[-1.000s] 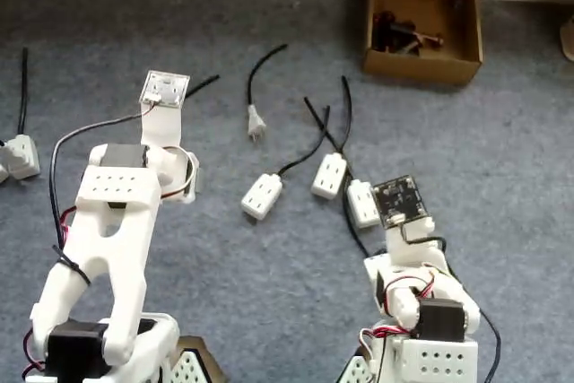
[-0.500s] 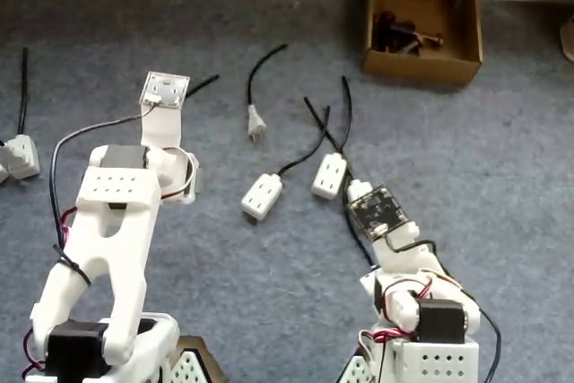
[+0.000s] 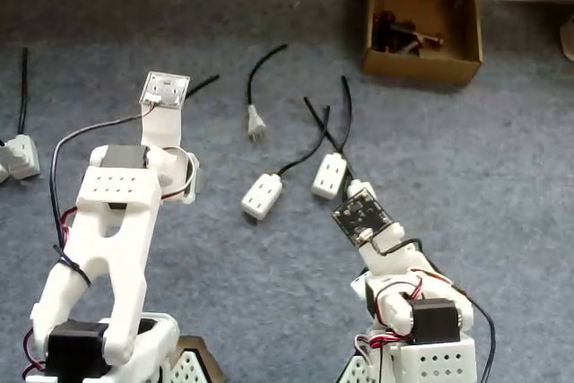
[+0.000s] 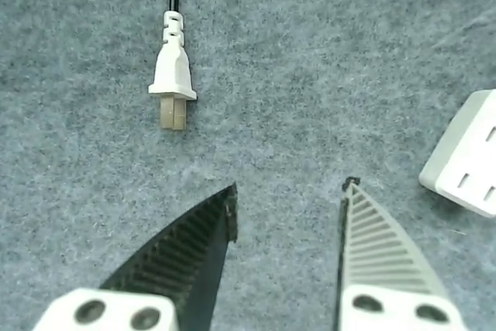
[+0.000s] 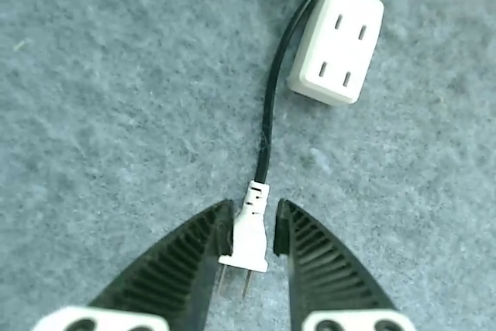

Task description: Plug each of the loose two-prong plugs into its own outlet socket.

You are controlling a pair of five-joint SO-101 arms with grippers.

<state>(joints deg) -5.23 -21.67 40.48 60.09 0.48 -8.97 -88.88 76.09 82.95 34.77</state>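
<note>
Right gripper point(image 5: 253, 205) swung left, part open above white plug point(image 5: 246, 243), left gripper point(image 4: 291, 185) agape

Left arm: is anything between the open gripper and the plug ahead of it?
Nothing visible. Bare carpet lies between the left gripper and the plug. The socket block sits off to one side, clear of that line.

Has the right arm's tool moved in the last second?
Yes. In the high view the wrist board above the right tool has swung left, toward the nearest outlet socket and away from the cardboard box.
</note>
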